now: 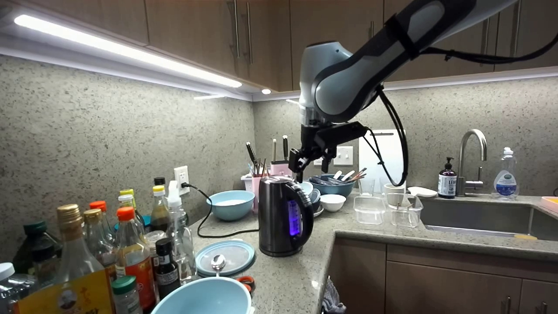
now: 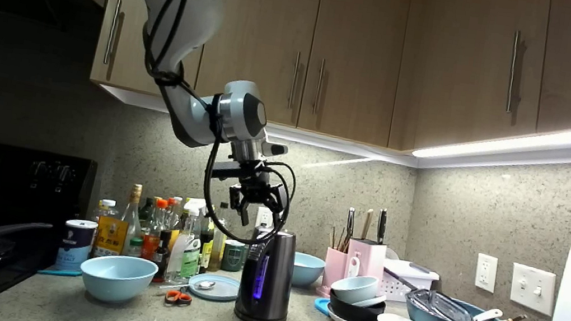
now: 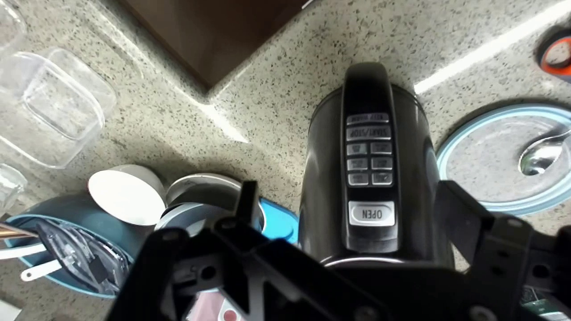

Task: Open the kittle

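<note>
Hanging over the kettle (image 1: 272, 218) with the pincer (image 3: 348, 196) spread wide and holding nothing. Find the kettle standing straight up on the counter (image 1: 283, 283), not tipped, with a blue-edged plate (image 1: 239, 258) and spoon (image 1: 218, 262) just beside it. Look down from the pincer to get to the kettle, and notice its long way going up and down and its handle (image 3: 367, 89) out on the side. Read OPEN on the gray button (image 3: 371, 214), up on top of the handle near the kettle's lid (image 1: 277, 178). Looks closed on top, so probably just at the start of the job. In the wrist view, see that button between the two fingers (image 3: 464, 218), but nearer to the finger on the plate side of the kettle. Probably needs sliding over a bit, bringing the fingers together, then going down to push the button. Might slip off or shove the kettle if coming down crooked. Cannot tell about any touching between fingers and kettle.
</note>
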Robot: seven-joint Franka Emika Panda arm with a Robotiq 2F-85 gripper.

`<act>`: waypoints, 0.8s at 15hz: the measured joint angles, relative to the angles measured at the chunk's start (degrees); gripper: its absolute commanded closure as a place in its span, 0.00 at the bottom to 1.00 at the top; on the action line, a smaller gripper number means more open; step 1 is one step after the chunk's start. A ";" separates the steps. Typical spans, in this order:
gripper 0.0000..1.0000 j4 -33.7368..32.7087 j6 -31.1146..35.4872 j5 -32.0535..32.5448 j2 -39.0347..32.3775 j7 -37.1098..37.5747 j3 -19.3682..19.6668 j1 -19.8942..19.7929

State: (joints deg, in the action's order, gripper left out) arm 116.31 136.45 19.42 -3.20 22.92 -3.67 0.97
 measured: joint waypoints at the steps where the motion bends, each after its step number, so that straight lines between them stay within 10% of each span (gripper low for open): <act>1: 0.00 -0.71 0.01 0.16 -0.58 0.00 0.19 0.00; 12: 0.00 -3.65 0.01 0.18 -5.16 0.00 2.68 0.27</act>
State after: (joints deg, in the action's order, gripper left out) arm 112.65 136.46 19.60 -8.36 22.92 -0.99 1.24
